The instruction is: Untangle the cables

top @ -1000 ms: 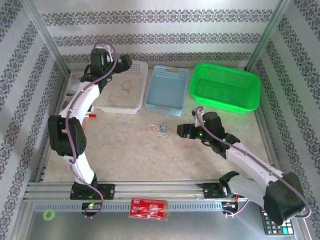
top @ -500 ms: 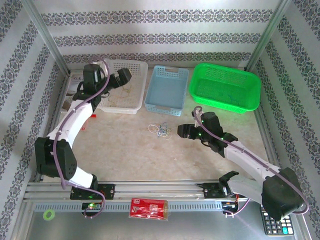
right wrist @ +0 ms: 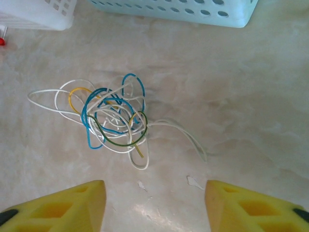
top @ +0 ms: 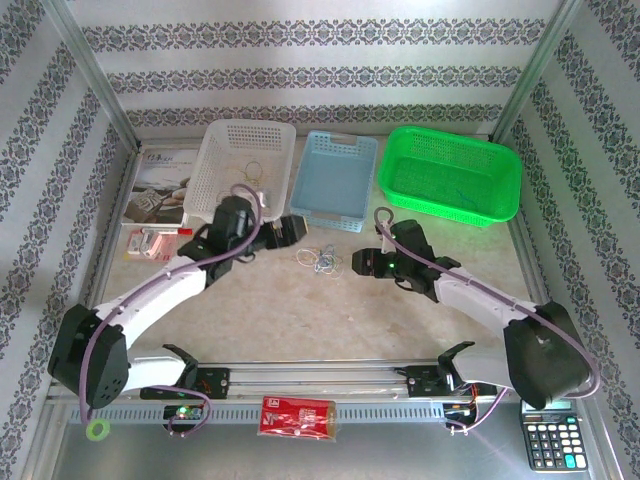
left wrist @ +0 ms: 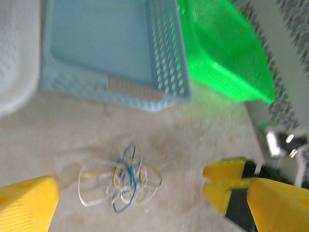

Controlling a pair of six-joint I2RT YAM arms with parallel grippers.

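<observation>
Lying on the bare desk [top: 290,310], just in front of the blue basket [top: 335,180]: the cables [top: 320,259], one small tangle of thin white, blue and yellow cords. The left gripper [top: 290,230] is near its left end and the right gripper [top: 362,264] near its right end.

Top view: tangle wider than deep. Long axis runs left-right, roughly along the line between the two grippers.

Right wrist view: cables [right wrist: 113,118] ahead of the fingers [right wrist: 67,203], left of centre.
- Blue loops bunched in the core, one narrow blue loop pointing toward the blue basket [right wrist: 183,9].
- Yellow arc on the left side, dark green loop along the bottom.
- White loops fan out to the left; a single white tail trails to the lower right.
- Long axis here: upper left to lower right.

Left wrist view (blurred): cables [left wrist: 123,179] flat on the desk. White loops spread sideways, and a blue loop stands lengthwise through the middle.

Left gripper: well above the desk, aimed right at the tangle. Fingers [left wrist: 26,205] spread wide, apart from the cords.

Right gripper: aimed left at the tangle. Fingers about half open, cords ahead of them, apart. One of its yellow fingers is seen from the left wrist too [left wrist: 227,180].

Behind: white basket [top: 240,170] holding a loose yellowish cord [top: 250,172]; green basket [top: 450,185] at far right.
</observation>
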